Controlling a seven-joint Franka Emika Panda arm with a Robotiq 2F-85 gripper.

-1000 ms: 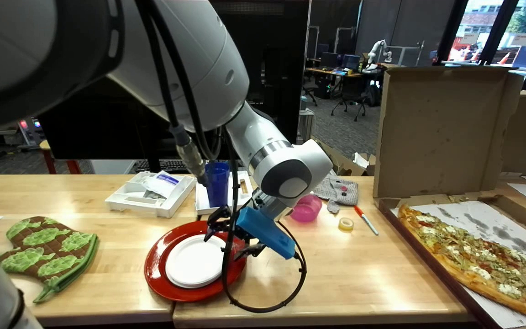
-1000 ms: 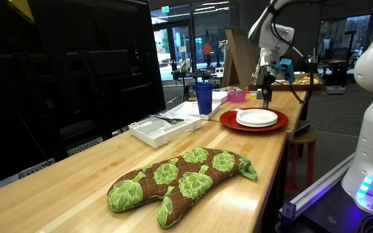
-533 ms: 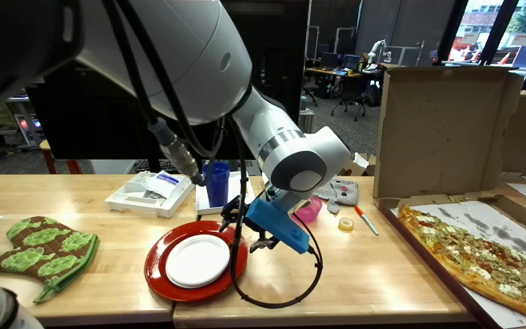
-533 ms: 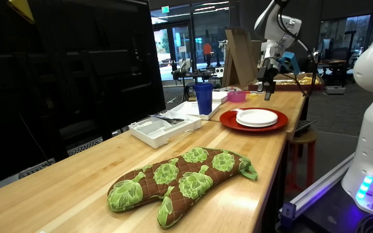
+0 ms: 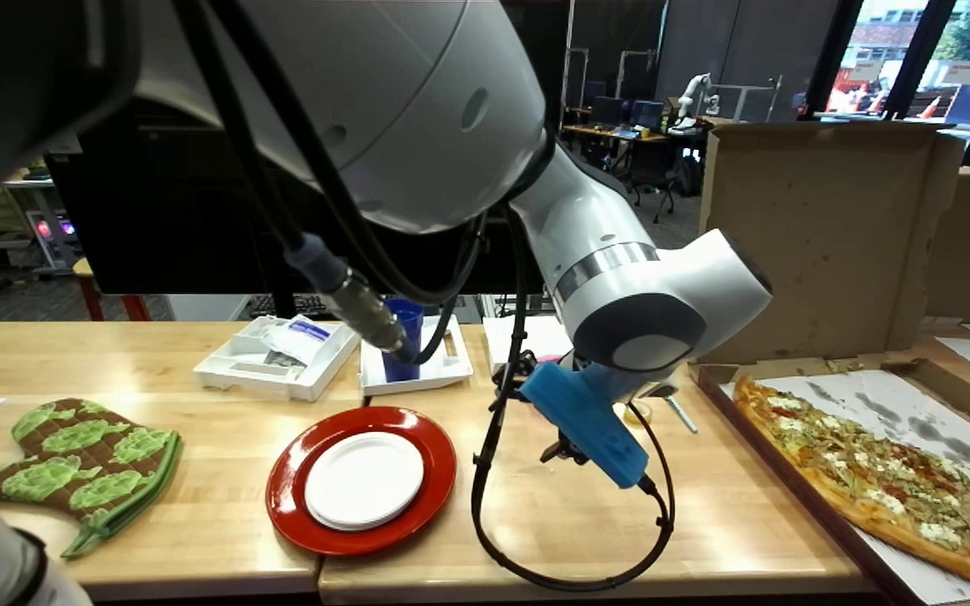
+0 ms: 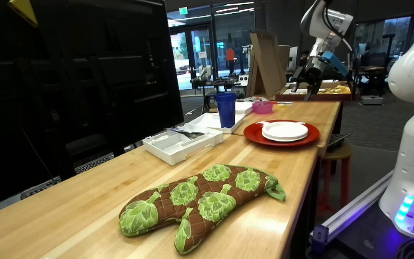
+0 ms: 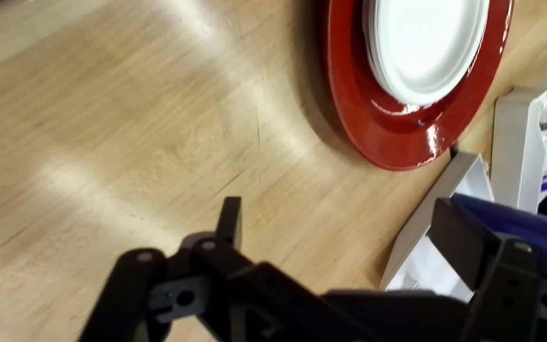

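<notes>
White plates [image 5: 365, 481] sit stacked in the middle of the red plate [image 5: 285, 484], which lies flat on the table [image 5: 729, 505]. Raised above it, the gripper [image 7: 337, 213] has its fingers [image 7: 230, 221] spread wide apart; in an exterior view it hangs between the red plate and the open pizza box [image 5: 830, 244], where a pizza [image 5: 889, 484] lies. Near the red plate, a blue cup [image 6: 226, 109] stands upright in a white tray [image 6: 205, 119], beside another tray [image 6: 162, 153] with a packet [image 5: 298, 337] in it. Beyond the cup sits a pink bowl [image 6: 262, 107], and a brown-and-green mitt [image 6: 207, 205] lies on the red plate's other side from the gripper.
</notes>
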